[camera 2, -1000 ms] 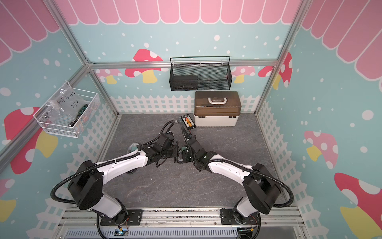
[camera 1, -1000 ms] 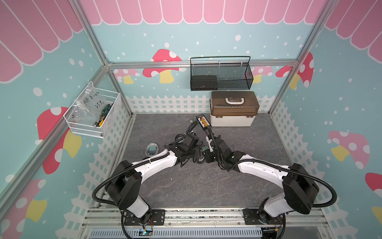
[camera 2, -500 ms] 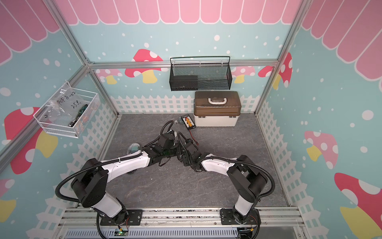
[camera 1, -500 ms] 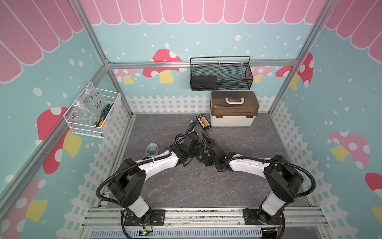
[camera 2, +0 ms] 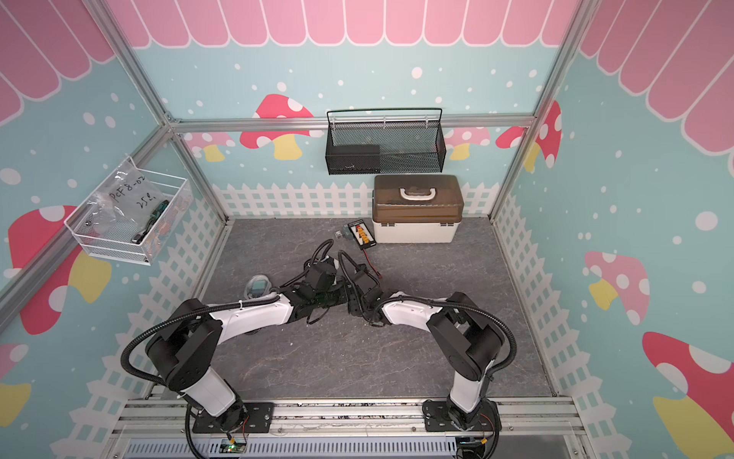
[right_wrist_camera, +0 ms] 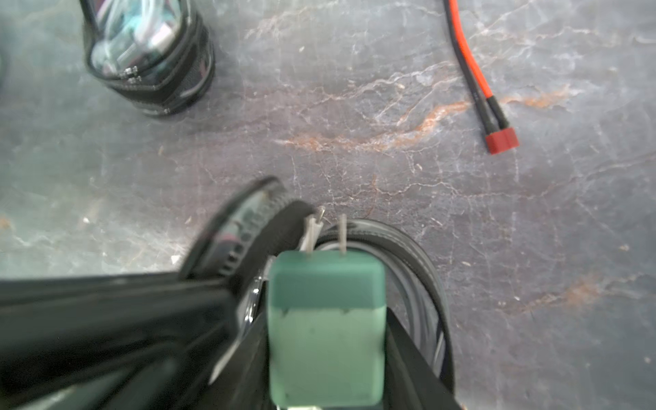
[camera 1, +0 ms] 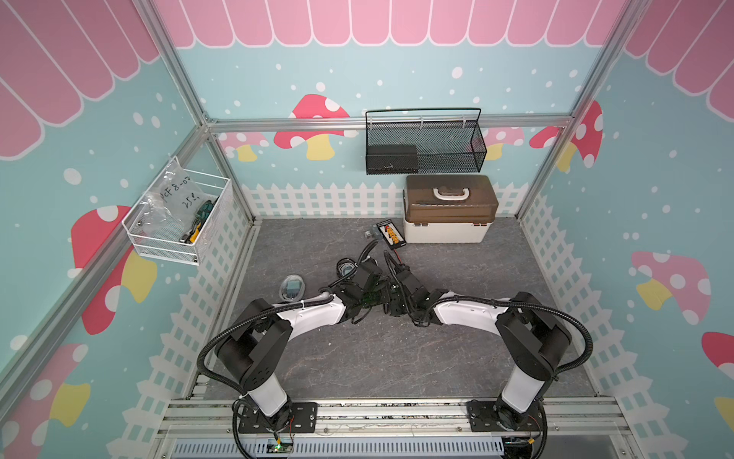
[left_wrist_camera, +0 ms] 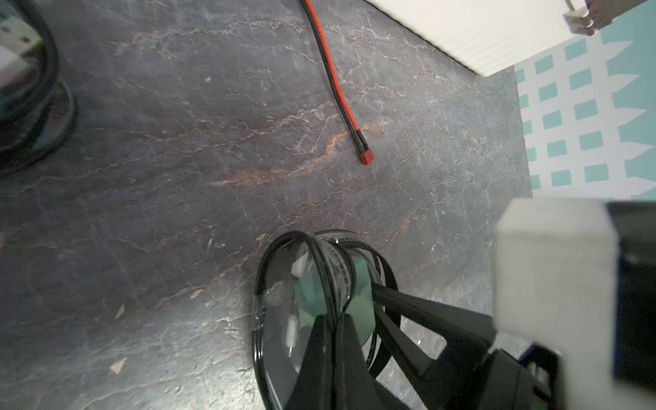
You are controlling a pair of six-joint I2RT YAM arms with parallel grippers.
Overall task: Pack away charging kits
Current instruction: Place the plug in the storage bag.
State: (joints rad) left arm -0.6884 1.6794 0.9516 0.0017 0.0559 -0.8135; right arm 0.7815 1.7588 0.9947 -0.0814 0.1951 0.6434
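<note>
Mushroom-print walls all round, and a grey slate-look bench [camera 1: 397, 357] where both arms meet low over the middle. The left gripper [left_wrist_camera: 335, 319] is pressed together on the rim of a clear zip pouch with black trim [left_wrist_camera: 280, 312]. The right gripper [right_wrist_camera: 326, 312] has a small teal-green cube plug adapter [right_wrist_camera: 326, 355] sitting between its fingers, metal prongs pointing away from the wrist and into the mouth of that pouch. The right wrist view is too blurry to tell whether the fingers are squeezing the adapter or just flanking it. A second clear black-trimmed pouch [right_wrist_camera: 149, 60], zipped and stuffed with teal and white bits, stands on the bench near the grippers. A third one lies flat beside the left forearm [camera 1: 292, 287] with teal showing through. A loose red-and-black wire [left_wrist_camera: 337, 88] with a red plug end runs back to a flat black board with orange connectors [camera 1: 391, 234], which sits just beside the white box with the brown lid [camera 1: 445, 234] at the back wall. Above that box hangs a black mesh basket [camera 1: 425, 143], and a white wire basket [camera 1: 178, 246] with a plastic bag in it hangs on the side wall.
</note>
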